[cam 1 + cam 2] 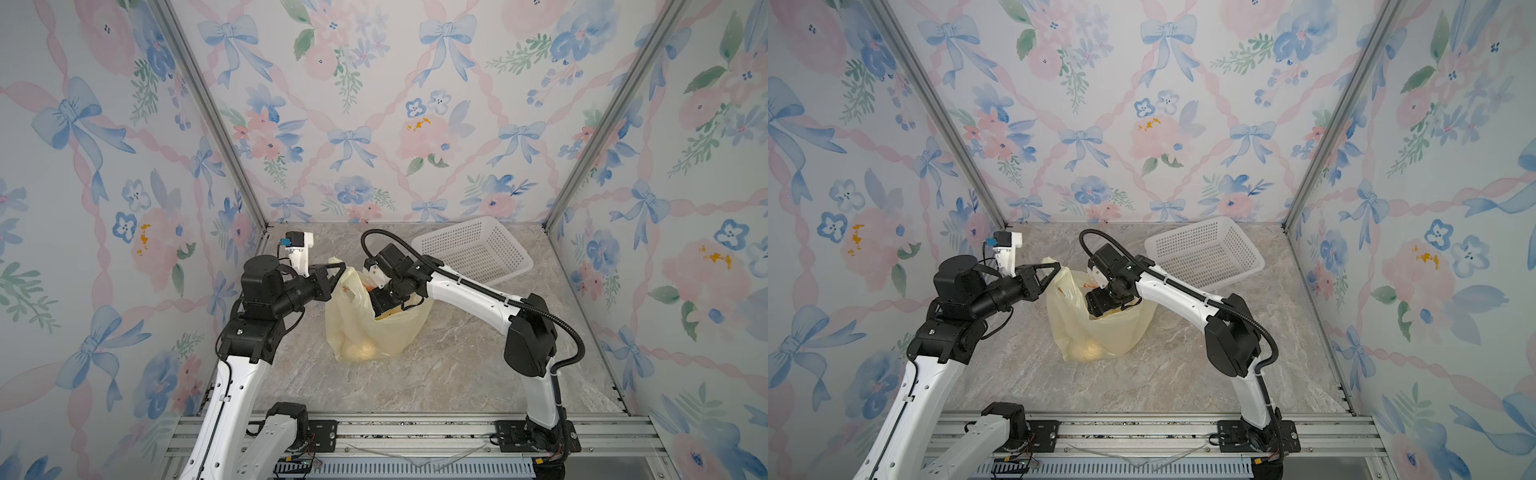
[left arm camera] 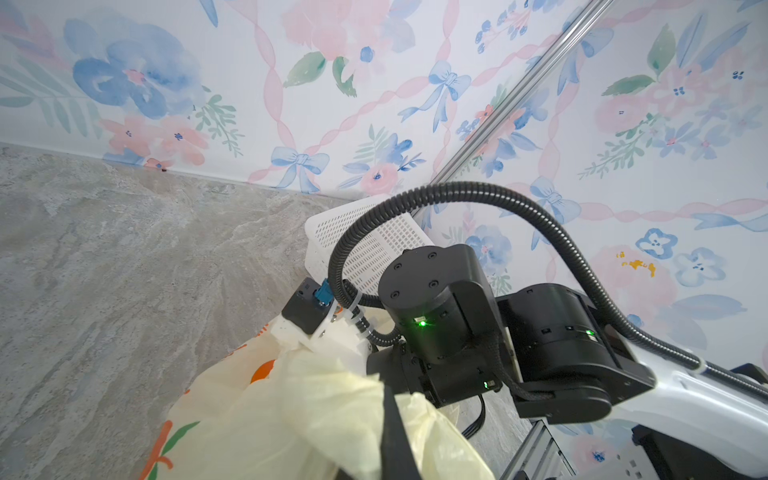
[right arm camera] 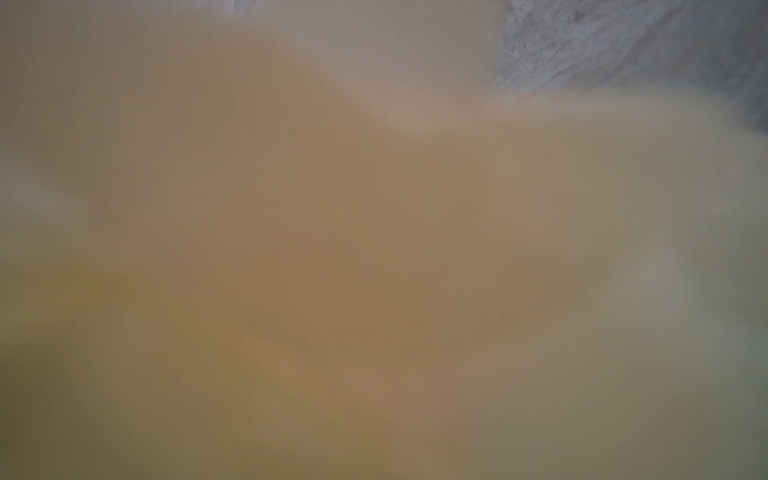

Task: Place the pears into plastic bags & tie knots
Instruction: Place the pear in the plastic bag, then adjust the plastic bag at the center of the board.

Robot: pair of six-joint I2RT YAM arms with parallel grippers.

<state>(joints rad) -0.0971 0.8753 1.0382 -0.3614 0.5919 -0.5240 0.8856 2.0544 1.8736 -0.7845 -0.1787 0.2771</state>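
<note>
The pale-yellow plastic bag [image 1: 399, 332] [image 1: 1121, 332] stands open in the middle of the table in both top views. Cream-yellow pears [image 1: 360, 351] [image 1: 1086, 351] show dimly through its lower part. My left gripper [image 1: 341, 267] [image 1: 1057, 266] is shut on the bag's upper left rim and holds it up. In the left wrist view the film [image 2: 291, 407] bunches around a dark finger [image 2: 392, 436]. My right gripper [image 1: 383, 304] [image 1: 1100, 300] reaches down into the bag's mouth, and the film hides its fingers. The right wrist view shows mostly blurred yellow film [image 3: 374, 249].
A white perforated basket [image 1: 473, 249] [image 1: 1204, 253] [image 2: 365, 241] stands at the back right, just behind my right arm. Floral walls close in three sides of the marble table [image 1: 436, 374]. A metal rail [image 1: 415, 432] runs along the front edge.
</note>
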